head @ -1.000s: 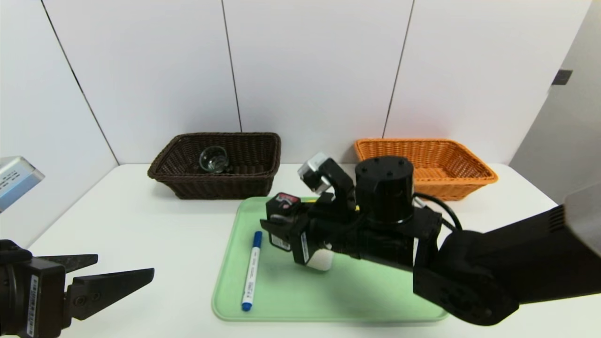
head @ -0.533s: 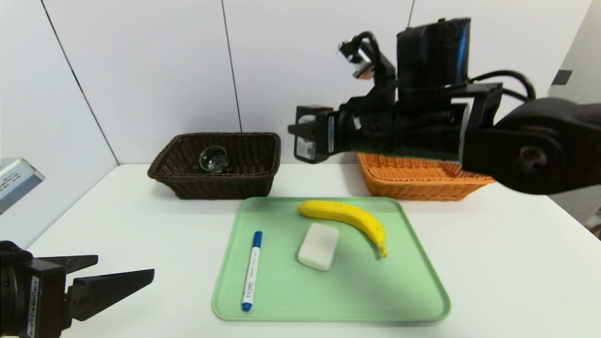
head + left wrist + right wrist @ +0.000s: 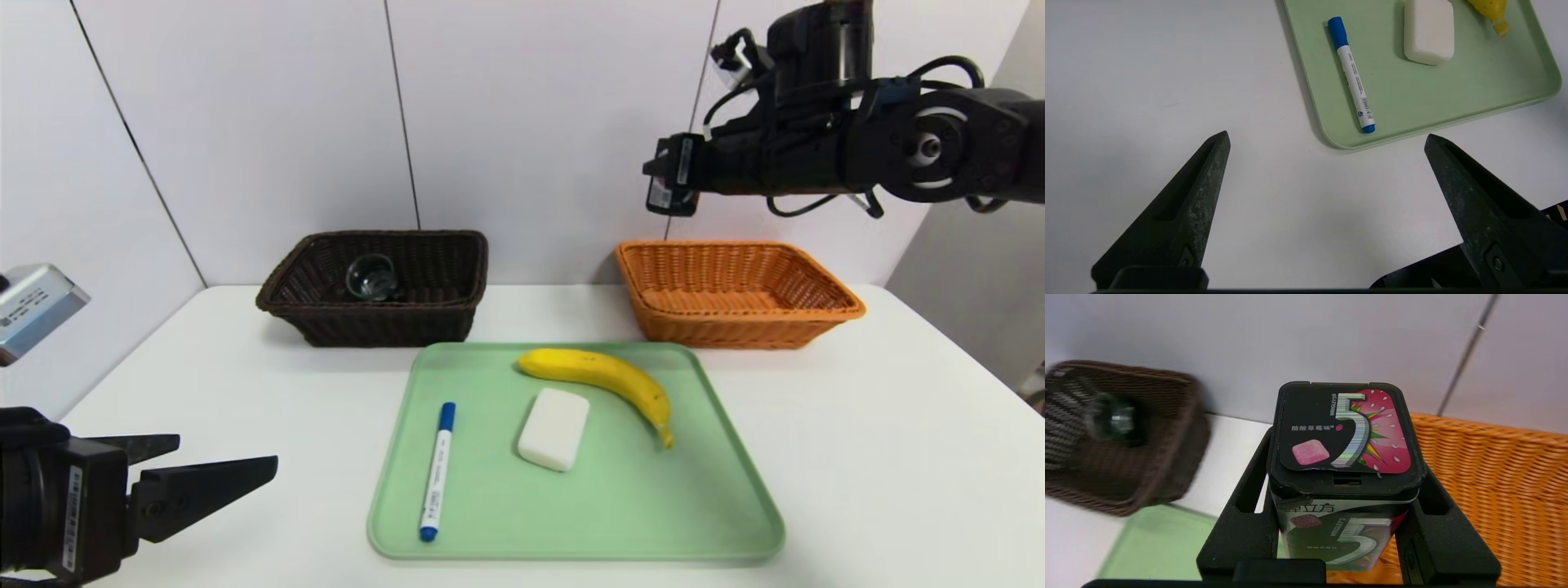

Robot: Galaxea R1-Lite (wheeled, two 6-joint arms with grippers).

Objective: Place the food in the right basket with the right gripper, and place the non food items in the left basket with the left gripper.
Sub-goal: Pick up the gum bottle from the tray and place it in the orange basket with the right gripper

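Observation:
My right gripper (image 3: 663, 175) hangs high in the air over the near-left corner of the orange right basket (image 3: 735, 331). It is shut on a black and pink chewing-gum box (image 3: 1345, 433), with one finger on each side of it. On the green tray (image 3: 653, 523) lie a yellow banana (image 3: 604, 376), a white bar (image 3: 554, 428) and a blue-capped marker pen (image 3: 435, 472). The dark brown left basket (image 3: 384, 322) holds a clear glass cup (image 3: 371, 276). High over the table's front left, my left gripper (image 3: 224, 456) stands open and empty, short of the tray's corner (image 3: 1339, 143).
Both baskets stand against the white back wall, the tray between and in front of them. White table surface lies bare to the left and right of the tray. A grey box (image 3: 33, 306) sticks in at the left edge.
My right arm has lifted from low over the tray, up and to the right, carrying the gum box, which uncovers the banana and white bar. The left gripper has barely shifted.

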